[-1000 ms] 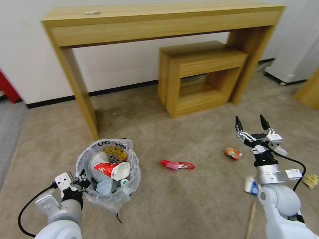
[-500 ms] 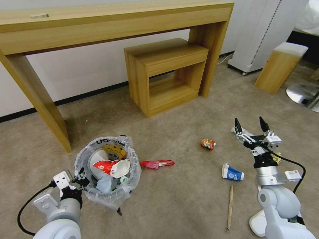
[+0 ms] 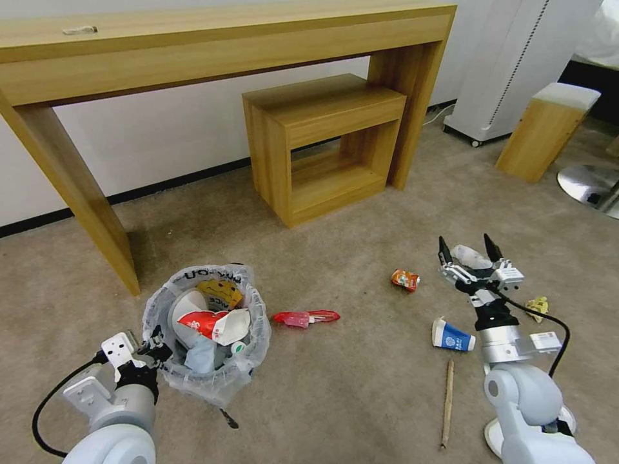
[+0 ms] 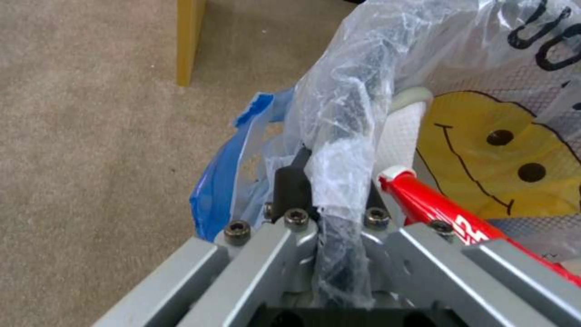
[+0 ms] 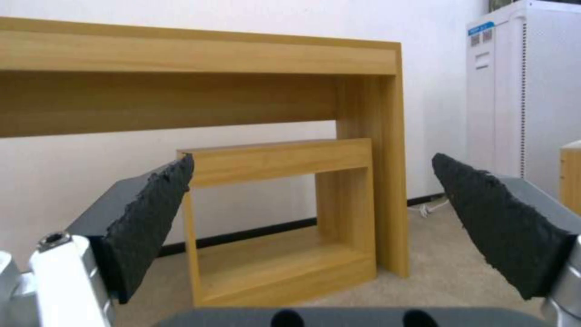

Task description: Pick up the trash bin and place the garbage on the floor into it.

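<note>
Lower left, the left end effector (image 3: pixel 153 351) clamps the trash bin (image 3: pixel 206 335) by its bagged rim; right end effector (image 3: pixel 469 254) gapes empty. Slippery plastic could let the bin slide free.

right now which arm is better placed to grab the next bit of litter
Right. The right gripper is open and empty above the floor near the orange can and blue-white cup; the left gripper is shut on the trash bin.

A long wooden table (image 3: pixel 225 38) spans a smaller nested table (image 3: pixel 322 142) — white appliance (image 3: pixel 516 58) beside.
</note>
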Motion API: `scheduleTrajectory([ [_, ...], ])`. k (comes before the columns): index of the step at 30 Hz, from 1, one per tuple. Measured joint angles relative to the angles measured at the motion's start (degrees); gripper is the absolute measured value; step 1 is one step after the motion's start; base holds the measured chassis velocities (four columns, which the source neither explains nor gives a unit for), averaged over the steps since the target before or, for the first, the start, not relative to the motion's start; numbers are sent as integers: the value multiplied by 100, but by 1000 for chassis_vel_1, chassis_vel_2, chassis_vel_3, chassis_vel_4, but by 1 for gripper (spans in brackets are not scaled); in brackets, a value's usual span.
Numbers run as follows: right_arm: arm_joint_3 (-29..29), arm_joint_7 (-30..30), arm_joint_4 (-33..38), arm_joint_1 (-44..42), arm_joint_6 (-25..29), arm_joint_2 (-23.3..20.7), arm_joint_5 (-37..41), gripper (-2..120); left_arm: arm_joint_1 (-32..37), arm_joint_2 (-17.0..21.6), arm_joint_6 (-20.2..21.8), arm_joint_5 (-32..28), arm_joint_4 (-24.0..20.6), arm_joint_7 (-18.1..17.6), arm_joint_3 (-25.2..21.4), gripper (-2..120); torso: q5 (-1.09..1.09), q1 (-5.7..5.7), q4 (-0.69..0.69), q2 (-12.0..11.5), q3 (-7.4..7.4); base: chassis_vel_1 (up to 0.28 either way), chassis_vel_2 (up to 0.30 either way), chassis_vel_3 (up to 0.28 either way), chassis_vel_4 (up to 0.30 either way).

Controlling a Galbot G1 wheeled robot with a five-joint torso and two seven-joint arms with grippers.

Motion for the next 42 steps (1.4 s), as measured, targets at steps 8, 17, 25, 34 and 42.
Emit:
scheduleTrajectory([
  [8, -152, 5, -77, 8, 36, -71, -75, 100, -32, -43, -9, 47, 40, -2, 45, 1, 0, 0, -1, 0, 0, 0, 0, 0, 0],
  [17, -378, 1186, 205, -313, -1848, -383, -919, 100, -50, -61, -3, 91, 32, -9, 74, 1, 2, 0, -1, 0, 0, 0, 0, 0, 0],
  [25, -493, 2439, 457, -608, -4463, -1439, -69, 100, -28, -29, -2, -29, -35, -9, 21, 1, 1, 0, -1, 0, 0, 0, 0, 0, 0],
  [34, -796, 2982, -48, -669, -5579, -2079, 643, 100, 26, -19, -35, -89, -112, -5, 15, 1, 1, 0, -1, 0, 0, 0, 0, 0, 0],
  [42, -1065, 2947, -918, -407, -5810, -1838, 935, 100, 111, -6, -61, -91, -208, -3, -33, 1, 1, 0, 0, 0, 0, 0, 0, 0, 0],
])
